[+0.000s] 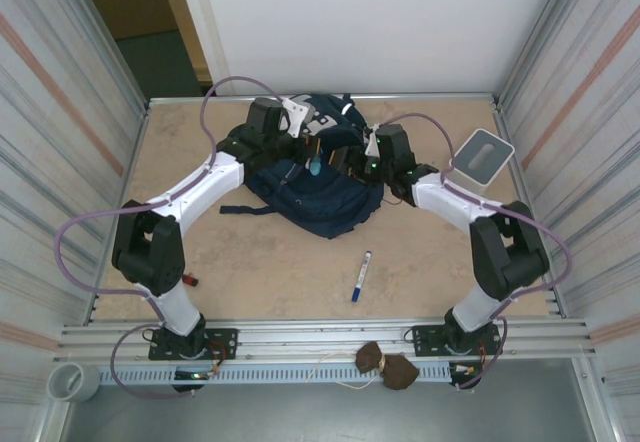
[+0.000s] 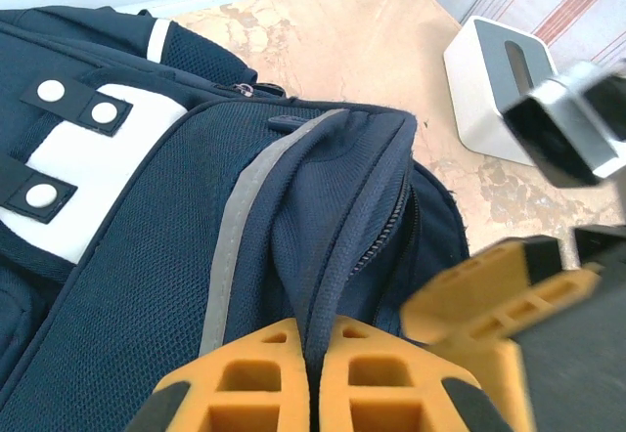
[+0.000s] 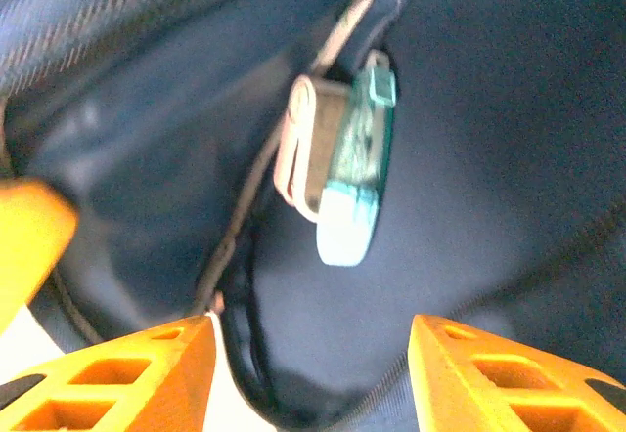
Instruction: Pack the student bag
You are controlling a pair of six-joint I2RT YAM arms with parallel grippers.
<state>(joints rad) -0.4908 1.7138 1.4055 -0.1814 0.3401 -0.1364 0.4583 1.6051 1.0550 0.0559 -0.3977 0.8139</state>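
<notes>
The navy-blue student bag (image 1: 322, 194) lies at the back middle of the table, its white buckle patch (image 2: 86, 173) and pale grey stripe (image 2: 238, 241) facing the left wrist camera. My left gripper (image 2: 318, 346) is shut on a fold of the bag's fabric beside the zipper, holding the opening's edge up. My right gripper (image 3: 311, 344) is open just inside the opening with nothing between its fingers. A small teal and white object (image 3: 347, 173) lies inside the bag ahead of the right gripper, and its teal end (image 1: 314, 167) pokes up at the opening.
A blue and white pen (image 1: 361, 275) lies on the table in front of the bag. A white box (image 1: 483, 156) stands at the back right near the wall. Two brown lumps (image 1: 387, 365) rest on the front rail. Corrugated walls close in both sides.
</notes>
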